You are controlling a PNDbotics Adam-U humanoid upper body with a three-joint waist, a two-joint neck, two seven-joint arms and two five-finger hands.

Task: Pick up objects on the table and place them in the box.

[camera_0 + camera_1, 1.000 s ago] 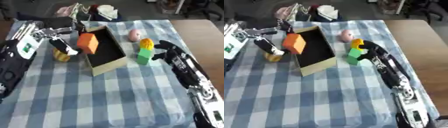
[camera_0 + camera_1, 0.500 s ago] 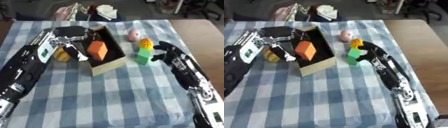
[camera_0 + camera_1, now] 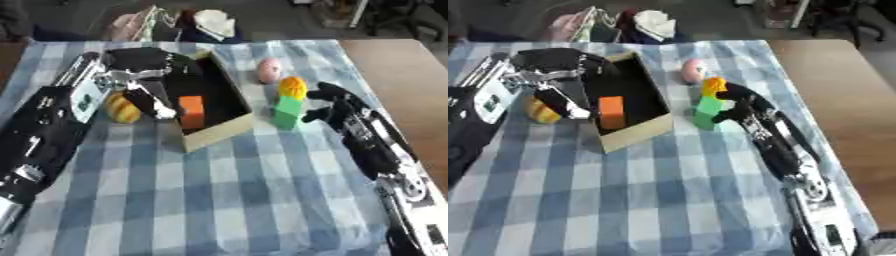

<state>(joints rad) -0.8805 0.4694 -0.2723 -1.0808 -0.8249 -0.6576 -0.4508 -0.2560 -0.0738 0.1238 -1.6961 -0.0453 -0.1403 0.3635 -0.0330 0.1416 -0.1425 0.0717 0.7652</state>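
Observation:
An open cardboard box (image 3: 219, 133) with a dark inside lies left of the cloth's middle. An orange block (image 3: 191, 113) stands inside it near the left wall. My left hand (image 3: 144, 75) hovers over the box's left rim, open, with a finger (image 3: 156, 103) stretched down beside the block. A yellow fruit (image 3: 122, 108) lies left of the box. A pink egg shape (image 3: 269, 70) lies right of the box. A green block (image 3: 286, 112) stands there with a yellow-orange piece (image 3: 292, 88) just behind it. My right hand (image 3: 335, 103) hovers open just right of the green block.
A blue and white checked cloth (image 3: 245, 200) covers the table, and bare wood (image 3: 398, 65) shows at the right. Bags and a white thing (image 3: 214, 22) sit beyond the far edge. The near half of the cloth holds only my two forearms.
My left hand carried the orange block rightward from over the box's left rim and let it down inside. The right hand has stayed by the green block.

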